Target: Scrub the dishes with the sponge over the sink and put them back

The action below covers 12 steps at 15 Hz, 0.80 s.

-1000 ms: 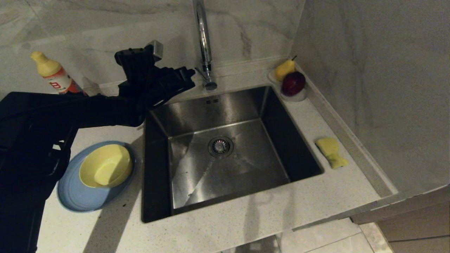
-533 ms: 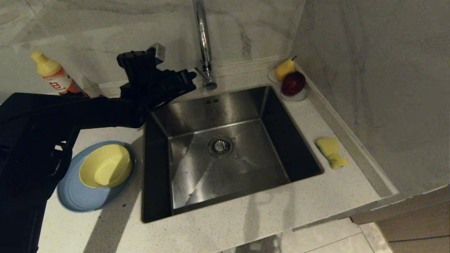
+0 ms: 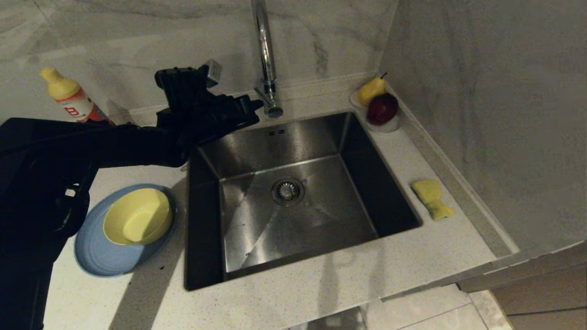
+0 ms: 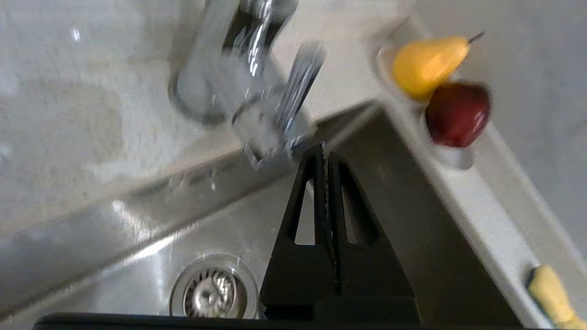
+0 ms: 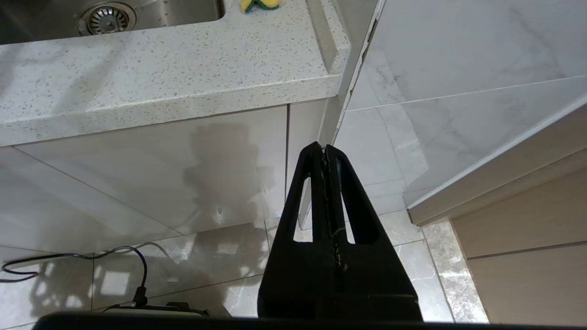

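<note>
Left gripper [image 3: 254, 106], fingers pressed together and empty, beside the tap [image 3: 265, 59] lever: a gentle sideways nudge should start water into the sink [image 3: 293, 201].

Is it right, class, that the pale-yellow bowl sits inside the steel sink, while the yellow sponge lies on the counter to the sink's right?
Not quite. The head view shows the pale-yellow bowl sitting on the slate-blue round plate on the counter left of the brushed-steel sink, not inside it. The yellow sponge does lie on the counter to the sink's right.
</note>
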Motion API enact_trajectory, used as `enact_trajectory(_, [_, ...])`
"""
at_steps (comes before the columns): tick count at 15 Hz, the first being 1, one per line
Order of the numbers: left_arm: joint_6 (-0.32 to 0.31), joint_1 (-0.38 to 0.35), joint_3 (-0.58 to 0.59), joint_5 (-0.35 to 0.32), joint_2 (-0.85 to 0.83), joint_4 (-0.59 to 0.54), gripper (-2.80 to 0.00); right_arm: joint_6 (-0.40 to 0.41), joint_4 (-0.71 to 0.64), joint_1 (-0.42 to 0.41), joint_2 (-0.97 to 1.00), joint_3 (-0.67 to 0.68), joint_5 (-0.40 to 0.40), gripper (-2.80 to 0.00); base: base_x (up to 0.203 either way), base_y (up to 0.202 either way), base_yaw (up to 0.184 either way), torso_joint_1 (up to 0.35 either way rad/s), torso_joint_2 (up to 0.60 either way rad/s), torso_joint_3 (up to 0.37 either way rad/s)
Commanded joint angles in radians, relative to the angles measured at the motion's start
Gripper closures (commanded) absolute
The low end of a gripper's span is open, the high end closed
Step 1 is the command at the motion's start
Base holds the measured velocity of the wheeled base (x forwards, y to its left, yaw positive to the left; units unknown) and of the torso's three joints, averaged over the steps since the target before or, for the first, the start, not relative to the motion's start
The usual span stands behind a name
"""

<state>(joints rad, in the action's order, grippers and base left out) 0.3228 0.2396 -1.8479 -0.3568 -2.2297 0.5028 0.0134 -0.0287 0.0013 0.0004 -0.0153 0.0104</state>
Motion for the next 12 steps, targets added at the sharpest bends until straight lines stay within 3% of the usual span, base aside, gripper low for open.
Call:
enact_trajectory(1, [0.038, -0.002, -0.033, -0.002, 0.02, 0.001, 0.0, 0.0, 0.0, 0.0, -0.002, 0.0, 0.0, 0.0, 0.0, 0.0, 0.0, 0.0, 0.0, 0.0])
enact_trajectory(3, [0.118, -0.005, -0.034, -0.004, 0.041, 0.003, 0.0, 0.0, 0.0, 0.0, -0.002, 0.0, 0.0, 0.0, 0.0, 0.0, 0.0, 0.0, 0.0, 0.0])
enact_trajectory(12, [0.12, -0.005, -0.04, -0.021, -0.019, 0.062, 0.0, 0.0, 0.0, 0.0, -0.002, 0.0, 0.0, 0.0, 0.0, 0.0, 0.0, 0.0, 0.0, 0.0])
